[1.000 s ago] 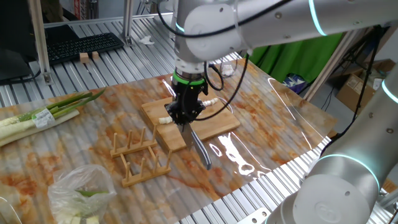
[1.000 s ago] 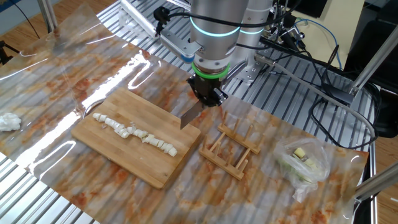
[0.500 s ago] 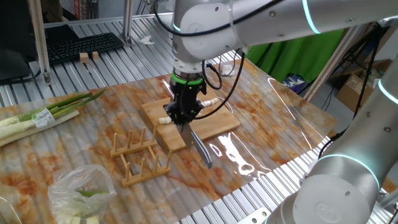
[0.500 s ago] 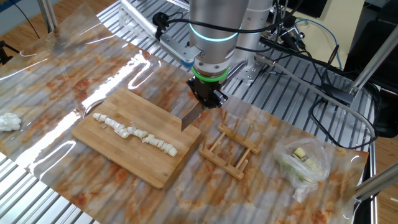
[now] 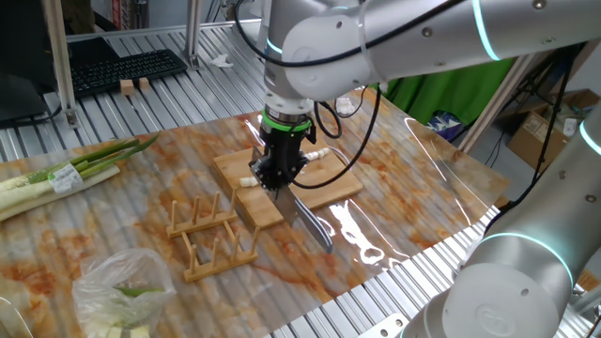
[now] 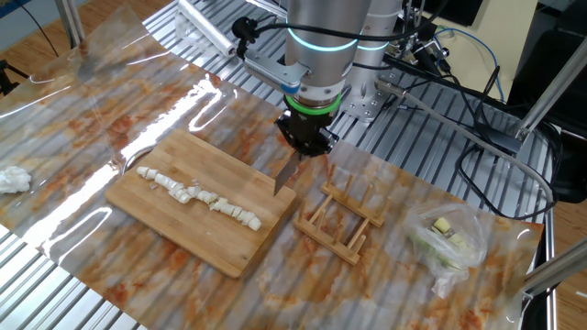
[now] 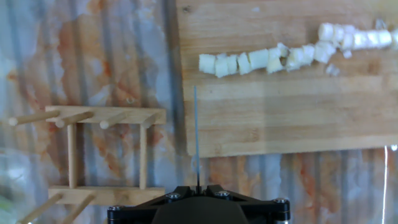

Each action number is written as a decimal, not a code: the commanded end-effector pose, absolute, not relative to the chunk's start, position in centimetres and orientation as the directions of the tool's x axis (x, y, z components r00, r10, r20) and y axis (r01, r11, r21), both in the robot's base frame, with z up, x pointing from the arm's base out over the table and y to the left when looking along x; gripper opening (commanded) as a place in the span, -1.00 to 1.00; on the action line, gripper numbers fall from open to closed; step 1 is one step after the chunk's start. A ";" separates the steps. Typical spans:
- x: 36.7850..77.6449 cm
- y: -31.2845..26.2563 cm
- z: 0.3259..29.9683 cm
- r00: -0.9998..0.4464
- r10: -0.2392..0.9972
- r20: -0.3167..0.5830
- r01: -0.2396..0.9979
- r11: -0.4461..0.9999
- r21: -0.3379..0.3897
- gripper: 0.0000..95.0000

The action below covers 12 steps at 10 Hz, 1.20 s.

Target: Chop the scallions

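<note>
Fingers of the end effector (image 6: 307, 147) hidden by its housing; knife (image 6: 286, 177) seen edge-on in hand view. Turned slightly since a second ago, blade now narrower. Clenched on knife, above board's (image 6: 197, 202) right edge. Scallions (image 6: 197, 194) lying chopped in a row across board, left of blade.

scallions (image 7: 267, 59): cream-white | board (image 6: 193, 229): tan wood grain | counter (image 6: 92, 101): grey marbled with rust-orange | rack (image 7: 106, 155): light wood | bundle (image 5: 66, 174): green and white
</note>
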<state>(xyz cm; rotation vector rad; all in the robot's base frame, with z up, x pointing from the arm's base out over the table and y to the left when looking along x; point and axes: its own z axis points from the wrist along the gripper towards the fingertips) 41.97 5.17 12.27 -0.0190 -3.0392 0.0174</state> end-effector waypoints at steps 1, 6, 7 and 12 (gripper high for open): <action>41.9 5.1 12.4 -0.994 0.035 0.106 0.033 0.999 -0.015 -1.00; 41.1 7.6 13.5 -0.989 0.087 0.122 0.085 0.996 -0.025 -1.00; 41.0 8.2 13.6 -0.988 0.095 0.121 0.092 0.995 -0.026 -1.00; 40.7 10.6 13.5 -0.984 0.134 0.120 0.132 0.991 -0.027 -1.00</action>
